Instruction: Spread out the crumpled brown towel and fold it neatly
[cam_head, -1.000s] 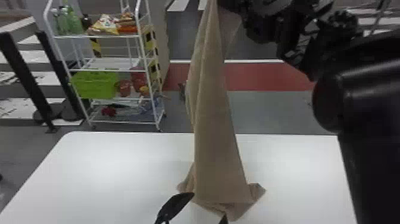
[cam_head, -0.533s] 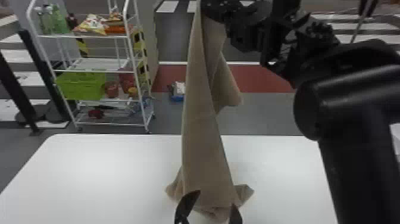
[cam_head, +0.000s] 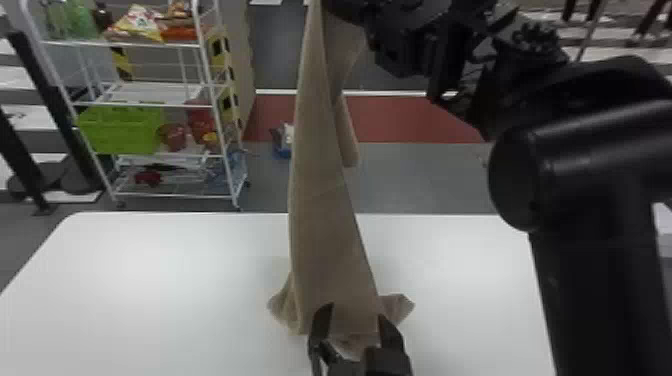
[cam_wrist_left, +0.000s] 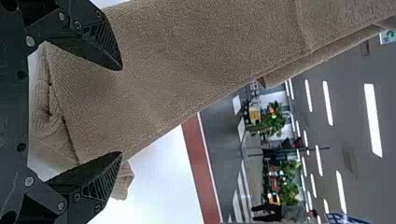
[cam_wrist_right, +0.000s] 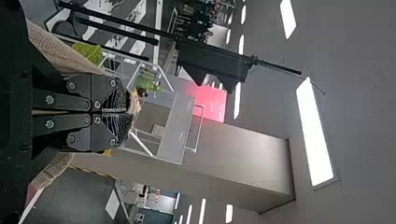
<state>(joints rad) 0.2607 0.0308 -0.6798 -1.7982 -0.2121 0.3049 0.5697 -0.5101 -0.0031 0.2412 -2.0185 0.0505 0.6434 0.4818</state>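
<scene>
Left gripper (cam_head: 355, 310) was moved across from the left foot of the brown towel (cam_head: 325, 225) to the front of its lower part.
Its fingers were held well apart, with towel seen between them and nothing clamped. The towel's upper end was clenched in the right gripper (cam_head: 350, 10), raised high above the white table (cam_head: 150, 275); the cloth was hung from there in long folds, and its lower end was left bunched on the tabletop.

Top of brown towel (cam_head: 325, 215) and right end effector (cam_head: 350, 7) partly beyond head view's upper edge
</scene>
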